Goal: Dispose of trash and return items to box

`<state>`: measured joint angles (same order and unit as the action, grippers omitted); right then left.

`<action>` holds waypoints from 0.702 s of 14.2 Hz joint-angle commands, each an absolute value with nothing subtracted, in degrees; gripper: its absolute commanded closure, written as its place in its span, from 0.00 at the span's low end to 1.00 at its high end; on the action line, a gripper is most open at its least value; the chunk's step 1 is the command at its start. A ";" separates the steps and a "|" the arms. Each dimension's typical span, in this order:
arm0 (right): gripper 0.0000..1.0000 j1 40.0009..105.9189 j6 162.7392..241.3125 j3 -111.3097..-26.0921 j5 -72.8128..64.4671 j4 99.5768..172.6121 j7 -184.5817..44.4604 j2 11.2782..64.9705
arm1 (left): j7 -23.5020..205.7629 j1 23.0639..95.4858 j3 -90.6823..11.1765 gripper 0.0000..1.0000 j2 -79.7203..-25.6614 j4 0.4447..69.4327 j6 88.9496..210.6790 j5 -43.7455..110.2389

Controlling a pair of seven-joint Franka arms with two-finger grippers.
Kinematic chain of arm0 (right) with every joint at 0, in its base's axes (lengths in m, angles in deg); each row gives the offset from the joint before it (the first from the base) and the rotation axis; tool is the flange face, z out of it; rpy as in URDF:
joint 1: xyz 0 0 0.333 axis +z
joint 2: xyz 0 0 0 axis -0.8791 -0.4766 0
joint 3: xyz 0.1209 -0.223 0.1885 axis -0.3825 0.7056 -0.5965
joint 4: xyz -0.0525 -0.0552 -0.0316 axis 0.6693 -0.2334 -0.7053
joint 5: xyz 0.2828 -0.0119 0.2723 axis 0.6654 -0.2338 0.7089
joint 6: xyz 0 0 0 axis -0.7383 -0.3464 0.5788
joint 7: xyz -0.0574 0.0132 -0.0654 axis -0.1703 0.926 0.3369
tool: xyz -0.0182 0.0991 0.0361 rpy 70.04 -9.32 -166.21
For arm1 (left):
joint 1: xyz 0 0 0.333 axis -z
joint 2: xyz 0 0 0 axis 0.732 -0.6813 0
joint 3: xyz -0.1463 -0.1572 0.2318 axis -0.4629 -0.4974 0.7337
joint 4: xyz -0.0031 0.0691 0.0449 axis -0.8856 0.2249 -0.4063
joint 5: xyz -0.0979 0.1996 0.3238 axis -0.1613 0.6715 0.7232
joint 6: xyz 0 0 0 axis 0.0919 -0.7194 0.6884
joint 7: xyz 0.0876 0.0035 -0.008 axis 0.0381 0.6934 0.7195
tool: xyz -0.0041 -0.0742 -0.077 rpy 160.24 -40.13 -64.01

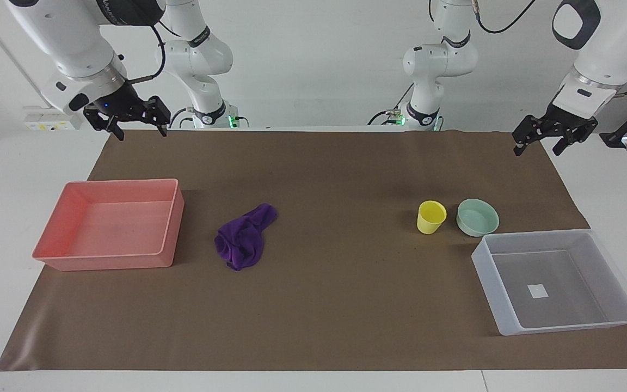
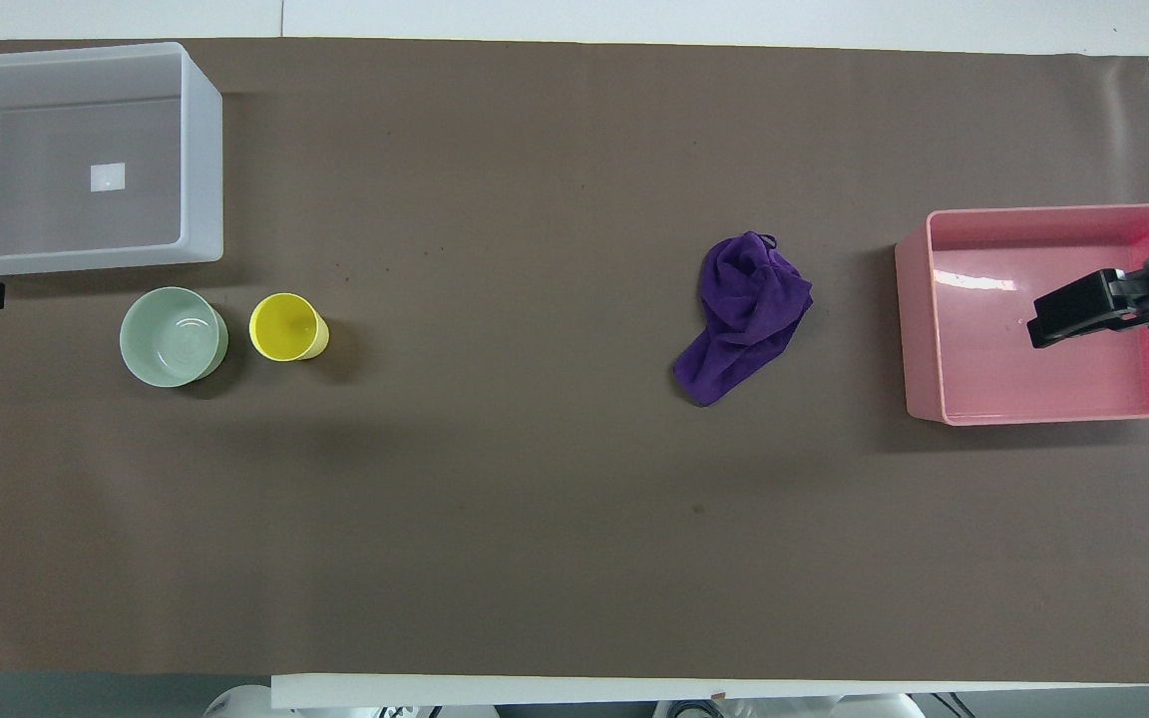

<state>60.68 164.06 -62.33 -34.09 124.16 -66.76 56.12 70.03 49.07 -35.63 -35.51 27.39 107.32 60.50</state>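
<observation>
My left gripper (image 1: 541, 142) and right gripper (image 1: 138, 128) both hang released. The soft, crumpled purple cloth (image 1: 245, 237) lies lengthwise slantwise, loop end away from me. The round yellow cup (image 1: 431, 216) and shallow green bowl (image 1: 477, 217) stand upright beside the translucent plastic box (image 1: 613, 272).

Brown mat (image 1: 335, 305), cloth (image 1: 245, 237), cup (image 1: 431, 216), bowl (image 1: 477, 217), bin (image 1: 591, 239), tray (image 1: 174, 218)

2 glossy white jointed arms, black cables, black gripper (image 1: 138, 121) each, green base lights

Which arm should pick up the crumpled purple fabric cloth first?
Probably the right arm. The crumpled purple fabric cloth lies toward its end of the table, beside the pink rectangular tray. The right gripper hangs open near that end; the left gripper waits open at the end with the yellow plastic cup.
</observation>
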 commanded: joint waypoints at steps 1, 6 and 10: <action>0.00 60.30 164.50 -62.38 -33.71 124.45 -67.43 56.72 | 69.62 50.05 -35.41 0.00 -36.56 24.45 105.47 62.51; 0.00 60.65 163.45 -62.47 -33.62 124.36 -67.95 57.24 | 70.23 50.05 -35.41 0.00 -36.48 25.84 107.83 62.43; 0.00 61.18 170.53 -62.99 -33.53 128.56 -67.95 59.18 | 71.72 49.35 -35.14 0.00 -29.64 49.52 128.02 62.34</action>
